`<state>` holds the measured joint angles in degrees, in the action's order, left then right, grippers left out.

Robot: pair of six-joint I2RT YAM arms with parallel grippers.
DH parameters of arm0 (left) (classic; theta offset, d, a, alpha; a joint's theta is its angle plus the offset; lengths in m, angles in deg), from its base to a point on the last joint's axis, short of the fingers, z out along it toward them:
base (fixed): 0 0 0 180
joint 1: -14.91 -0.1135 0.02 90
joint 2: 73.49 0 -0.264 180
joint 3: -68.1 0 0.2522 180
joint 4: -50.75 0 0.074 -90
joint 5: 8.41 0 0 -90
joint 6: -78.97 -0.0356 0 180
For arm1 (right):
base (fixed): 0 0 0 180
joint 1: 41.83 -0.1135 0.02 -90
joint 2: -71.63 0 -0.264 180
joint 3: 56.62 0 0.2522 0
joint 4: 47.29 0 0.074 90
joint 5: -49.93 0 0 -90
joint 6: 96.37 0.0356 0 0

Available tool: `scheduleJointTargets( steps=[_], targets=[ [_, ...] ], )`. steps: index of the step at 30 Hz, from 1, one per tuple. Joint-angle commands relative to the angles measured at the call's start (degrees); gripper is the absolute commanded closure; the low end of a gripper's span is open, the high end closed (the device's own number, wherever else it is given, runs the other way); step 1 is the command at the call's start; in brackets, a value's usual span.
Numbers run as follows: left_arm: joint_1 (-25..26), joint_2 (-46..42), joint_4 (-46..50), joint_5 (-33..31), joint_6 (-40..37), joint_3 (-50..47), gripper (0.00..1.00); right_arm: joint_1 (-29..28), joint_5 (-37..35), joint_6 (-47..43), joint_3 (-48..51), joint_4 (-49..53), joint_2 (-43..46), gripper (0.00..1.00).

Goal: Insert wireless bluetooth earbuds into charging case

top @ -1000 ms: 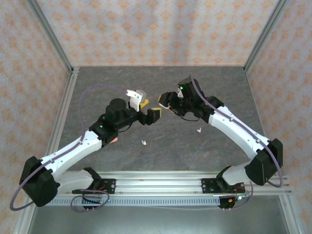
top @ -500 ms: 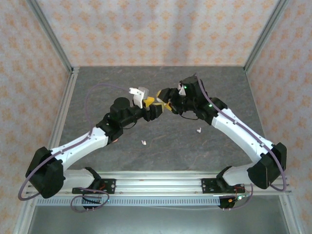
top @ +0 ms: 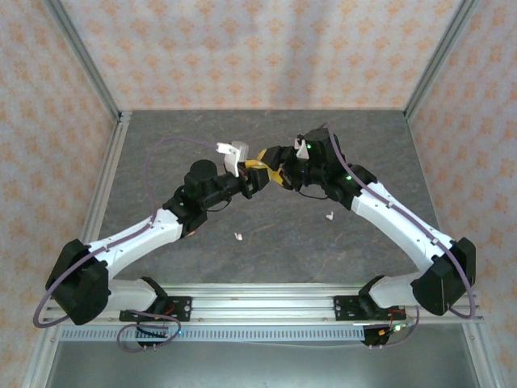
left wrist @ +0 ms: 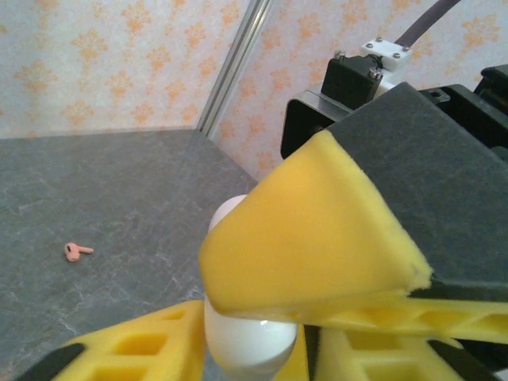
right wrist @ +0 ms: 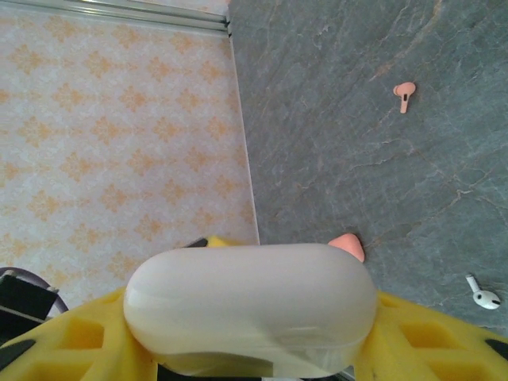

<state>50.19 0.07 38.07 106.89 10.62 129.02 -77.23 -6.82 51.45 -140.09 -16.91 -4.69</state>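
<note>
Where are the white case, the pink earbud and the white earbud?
White case (right wrist: 250, 305), right wrist view, middle of shell.
Pink earbud (right wrist: 404, 90), right wrist view, its head.
White earbud (right wrist: 484, 298), right wrist view, its head.

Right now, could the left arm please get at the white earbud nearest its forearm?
Probably not straightaway: the left pincer is occupied at the white charging case in the right pincer, though the white earbud lies unobstructed.

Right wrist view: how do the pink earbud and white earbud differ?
Colour: pink earbud is salmon, white earbud glossy white. Pose: the pink one's stem points down the frame, the white one's up-left. Place: pink lies near the top, white at the lower right edge. Both are stemmed, lie loose on the table, and are far smaller than the case.
</note>
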Motion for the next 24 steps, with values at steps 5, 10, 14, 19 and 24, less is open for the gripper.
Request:
scheduleJointTargets(
  steps=[5, 10, 14, 19, 24],
  targets=[
    [0.1, 0.3, -1.7, -0.5, 2.0, 2.5, 0.8, 0.1, 2.7, 0.9, 1.7, -3.7, 1.8, 0.46],
    [0.1, 0.7, -1.8, -0.3, 3.1, 3.0, 0.86, 0.1, 2.8, 1.0, 2.0, -4.3, 1.8, 0.45],
    [0.1, 0.8, -1.9, -0.4, 4.5, 3.7, 0.9, 0.1, 2.9, 0.3, 2.5, -5.5, 2.0, 0.37],
    [-1.1, 1.1, -0.8, 0.7, 7.7, 4.5, 0.95, 0.3, 0.7, -4.1, 2.6, -6.2, 4.2, 0.28],
    [-5.1, 2.5, -5.3, 7.0, 16.7, 4.6, 0.97, 3.5, -2.3, -8.2, 4.6, -6.7, 9.7, 0.25]
  ],
)
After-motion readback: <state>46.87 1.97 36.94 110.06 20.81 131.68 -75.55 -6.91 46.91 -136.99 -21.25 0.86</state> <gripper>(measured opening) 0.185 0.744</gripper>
